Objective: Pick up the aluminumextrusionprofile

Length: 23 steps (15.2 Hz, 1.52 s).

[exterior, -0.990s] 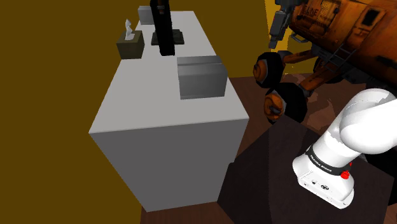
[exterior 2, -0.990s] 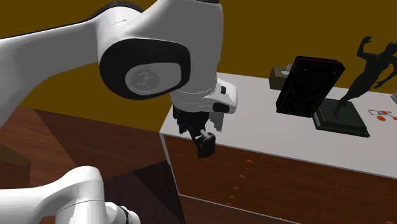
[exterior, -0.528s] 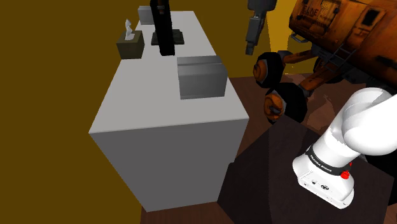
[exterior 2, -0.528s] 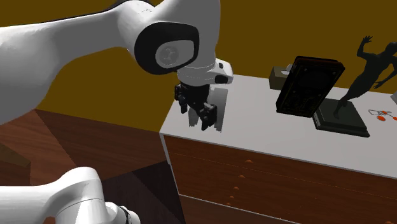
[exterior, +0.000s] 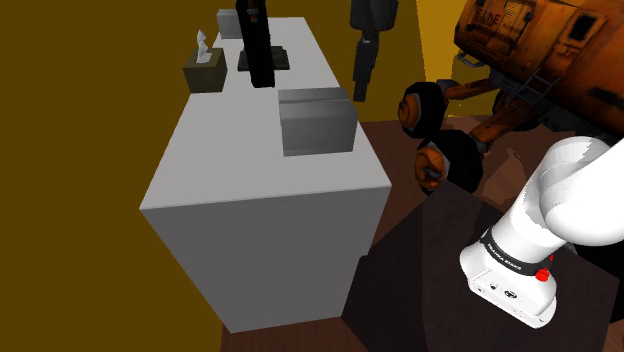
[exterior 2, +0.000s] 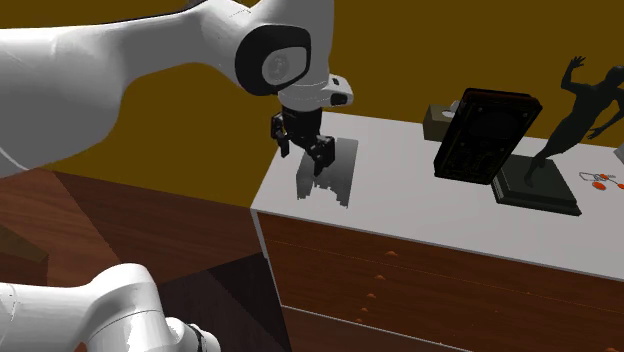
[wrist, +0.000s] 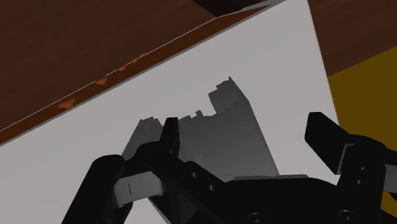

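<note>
Shoulder view, read left to right. A tissue box and a tall black panel are noted on the white cabinet top, well to the left of the claw. The extrusion profile, drawn as a plain grey block, is found lying flat on the same top by its right edge, just below and to the left of the claw. The claw is seen above the cabinet's right edge, with its fingers pointed down. To the right of the claw an orange machine is recorded. At lower right the white arm is seen on its dark stand.

Second exterior view: the claw is seen over the left end of the extrusion profile.

Wrist view: the claw is released, with its fingers set apart. The extrusion profile is found beneath the claw, nearer one finger than the other, and is not clasped.
</note>
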Tool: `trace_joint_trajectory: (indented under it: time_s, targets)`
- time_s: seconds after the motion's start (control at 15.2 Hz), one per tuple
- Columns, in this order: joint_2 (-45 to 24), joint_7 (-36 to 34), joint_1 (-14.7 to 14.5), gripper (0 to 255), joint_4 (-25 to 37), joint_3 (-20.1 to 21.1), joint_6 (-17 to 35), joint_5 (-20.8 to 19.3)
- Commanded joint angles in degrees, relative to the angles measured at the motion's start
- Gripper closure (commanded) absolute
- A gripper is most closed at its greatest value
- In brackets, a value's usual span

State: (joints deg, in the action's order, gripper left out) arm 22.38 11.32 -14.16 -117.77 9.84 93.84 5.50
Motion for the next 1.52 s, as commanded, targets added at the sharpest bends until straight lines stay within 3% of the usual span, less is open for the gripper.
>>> trace_joint_trajectory:
  time_s: [0.0, 0.4, 0.46, 1.06, 1.45]
  targets:
    - [-0.4, 0.1, -0.1, 0, -1.0, 0.2, 1.4, 0.1]
    - [-0.1, 0.2, -0.2, 0, -4.7, 0.4, 4.9, 0.2]
    - [-0.1, 0.2, -0.2, 255, -4.8, 0.4, 4.9, 0.2]
    - [-0.1, 0.2, -0.2, 255, -4.7, 0.4, 4.9, 0.2]
    - [-0.5, 0.0, -0.1, 255, 0.2, 0.2, 0.3, 0.0]
